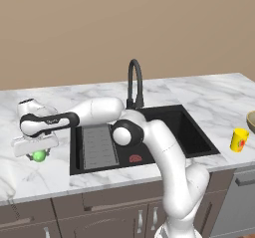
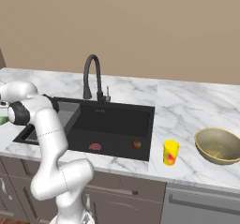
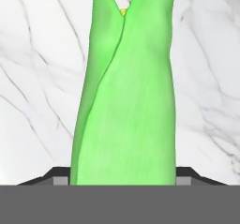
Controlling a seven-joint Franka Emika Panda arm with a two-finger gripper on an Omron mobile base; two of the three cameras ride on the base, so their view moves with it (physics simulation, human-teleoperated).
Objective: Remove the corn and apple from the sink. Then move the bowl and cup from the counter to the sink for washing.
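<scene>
The gripper (image 1: 39,152) hangs low over the counter (image 1: 50,175), just to the left of the sink (image 1: 194,132). The corn (image 3: 125,92) sits right between its two fingers. In the hand view the green husk runs straight away from the hand, with its pointed tips at the far end and white marble behind it. A dark fingertip (image 3: 56,175) shows on each side of the cob, pressed up close to it, so the fingers stand wide and seem to be clamped on the corn. In the left base view only a small green bit of the cob peeks out under the hand, and it is hard to tell if it touches the marble or floats just above it.

Well away from the hand, on the sink floor, lies the little brown apple (image 2: 136,145), near the front wall. A flat reddish thing (image 2: 95,147) lies on the same floor, closer to the hand than the apple. The ribbed grey rack (image 1: 98,145) fills the part of the sink nearest the hand. The black faucet (image 1: 134,82) stands behind the sink.

Far from the hand, past the other side of the sink, stands the yellow cup (image 2: 170,153). The big tan bowl (image 2: 218,145) sits farther off still, beside the cup and not touching it.
</scene>
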